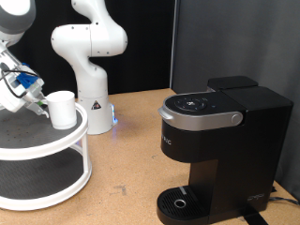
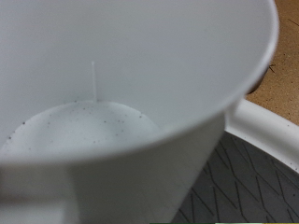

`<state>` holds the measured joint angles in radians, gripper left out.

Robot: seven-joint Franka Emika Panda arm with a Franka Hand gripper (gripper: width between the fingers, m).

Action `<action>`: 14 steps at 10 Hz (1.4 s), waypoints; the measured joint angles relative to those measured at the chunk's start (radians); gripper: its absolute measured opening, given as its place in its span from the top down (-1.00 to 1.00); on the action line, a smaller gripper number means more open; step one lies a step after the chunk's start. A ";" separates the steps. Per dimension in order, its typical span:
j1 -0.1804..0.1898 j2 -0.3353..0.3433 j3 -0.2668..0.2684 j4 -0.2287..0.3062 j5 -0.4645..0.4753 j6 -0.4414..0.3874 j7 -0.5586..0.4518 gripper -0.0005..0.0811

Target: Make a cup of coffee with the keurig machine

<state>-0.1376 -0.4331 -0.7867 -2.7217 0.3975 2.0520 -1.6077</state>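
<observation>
The white cup (image 1: pixel 62 109) stands on the top tier of a round white shelf (image 1: pixel 56 141) at the exterior view's left. My gripper (image 1: pixel 36 97) is right beside the cup on its left side, touching or almost touching it; the fingers are hard to make out. In the wrist view the cup (image 2: pixel 112 84) fills the picture from very close, its inside white and empty, and no fingers show. The black keurig machine (image 1: pixel 217 141) stands at the exterior view's right with its grey lid handle (image 1: pixel 202 119) down and its round drip tray (image 1: pixel 178 201) bare.
The white robot base (image 1: pixel 91 66) stands behind the shelf. The shelf has a dark lower tier (image 1: pixel 37 173). A wooden tabletop (image 1: pixel 131 159) lies between shelf and machine.
</observation>
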 joint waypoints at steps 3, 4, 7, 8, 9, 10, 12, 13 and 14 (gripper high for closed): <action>0.003 0.010 -0.002 0.000 0.008 0.000 -0.018 0.49; 0.002 0.009 -0.002 0.000 0.008 0.000 -0.018 0.80; -0.012 -0.009 -0.002 0.001 0.010 0.004 -0.013 0.82; -0.021 -0.023 -0.002 0.002 0.010 -0.002 0.000 0.82; -0.033 -0.042 0.001 0.012 0.010 -0.035 0.034 0.82; -0.042 -0.062 0.002 0.029 0.008 -0.086 0.070 0.82; -0.056 -0.098 0.011 0.073 -0.002 -0.191 0.149 0.82; -0.060 -0.114 0.023 0.097 -0.010 -0.235 0.190 0.82; -0.066 -0.128 0.038 0.118 -0.039 -0.267 0.225 0.82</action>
<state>-0.2033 -0.5613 -0.7482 -2.6039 0.3584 1.7853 -1.3823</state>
